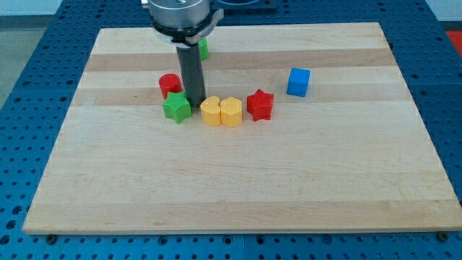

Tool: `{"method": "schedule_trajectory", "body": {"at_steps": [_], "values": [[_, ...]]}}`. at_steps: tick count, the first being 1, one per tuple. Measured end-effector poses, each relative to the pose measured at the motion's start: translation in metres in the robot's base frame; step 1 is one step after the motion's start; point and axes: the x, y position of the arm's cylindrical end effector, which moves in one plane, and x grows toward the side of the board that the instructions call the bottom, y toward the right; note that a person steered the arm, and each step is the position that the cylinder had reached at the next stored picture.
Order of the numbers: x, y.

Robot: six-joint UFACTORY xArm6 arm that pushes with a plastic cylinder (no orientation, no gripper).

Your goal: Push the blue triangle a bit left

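The blue triangle shows in the camera view. The only blue block I see is the blue triangle (pixel 298 81) at the right of the board's upper half. My tip (pixel 195 107) rests on the board between the green star (pixel 177 108) on its left and the yellow heart (pixel 210 112) on its right, close to both. The red cylinder (pixel 170 84) stands just up and left of the rod.
A yellow hexagon (pixel 231 112) touches the yellow heart's right side, and a red star (pixel 260 105) sits next to it. A green block (pixel 204 48) peeks out behind the arm near the top. The wooden board (pixel 238 188) lies on a blue perforated table.
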Motion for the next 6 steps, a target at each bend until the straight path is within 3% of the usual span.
{"method": "schedule_trajectory", "body": {"at_steps": [2,6], "values": [[-0.050,0.019],[-0.077,-0.003]]}}
